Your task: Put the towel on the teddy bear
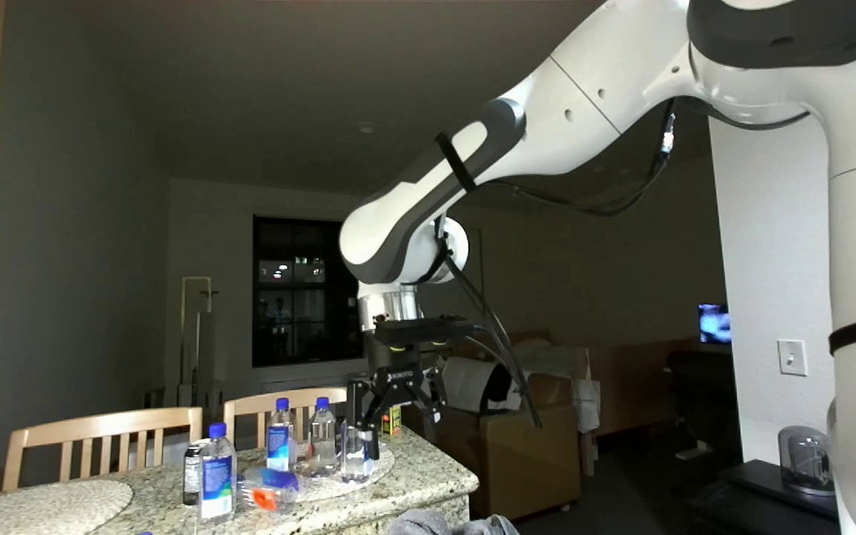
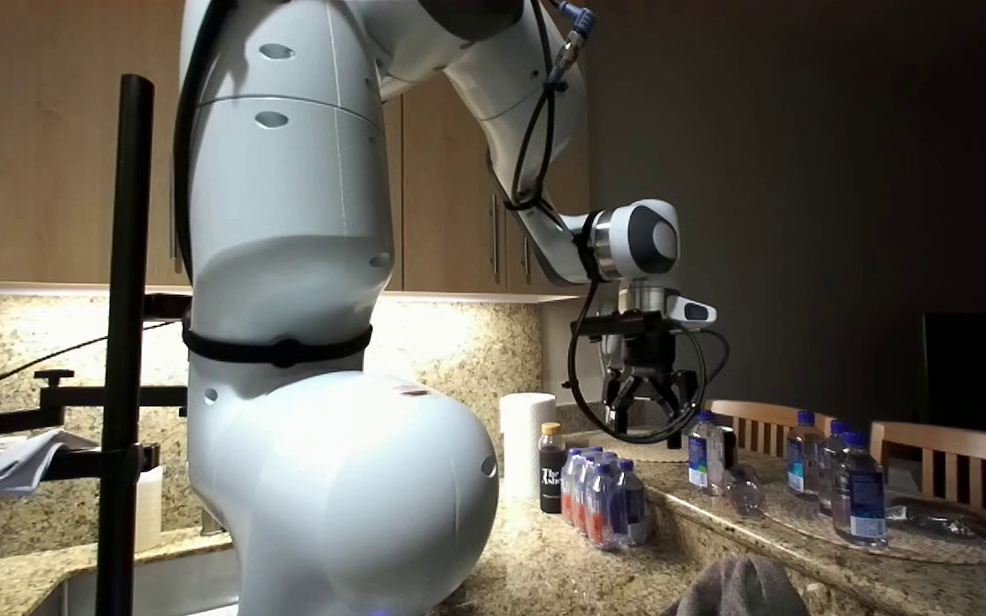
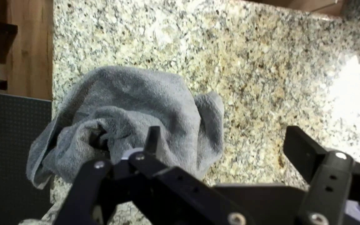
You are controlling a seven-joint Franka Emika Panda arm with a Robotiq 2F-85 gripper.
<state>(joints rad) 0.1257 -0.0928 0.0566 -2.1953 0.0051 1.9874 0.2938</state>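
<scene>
And the gripper (image 3: 225, 140) hangs above the speckled counter (image 3: 261, 62), jaws spread wide! There's the grey towel (image 3: 142, 93), bunched on the counter, a corner spilling past the edge; one jaw crosses before it, though contact is hard to judge.

Under towel (image 3: 142, 103): ctr (image 3: 245, 62)
In an exterior view, behind towel to L: btl pack (image 2: 604, 500), paper roll (image 2: 529, 445) farther back; straight behind: lying btl (image 2: 744, 492); behind to R: upright btls (image 2: 861, 500), chair (image 2: 955, 441) farther.
</scene>
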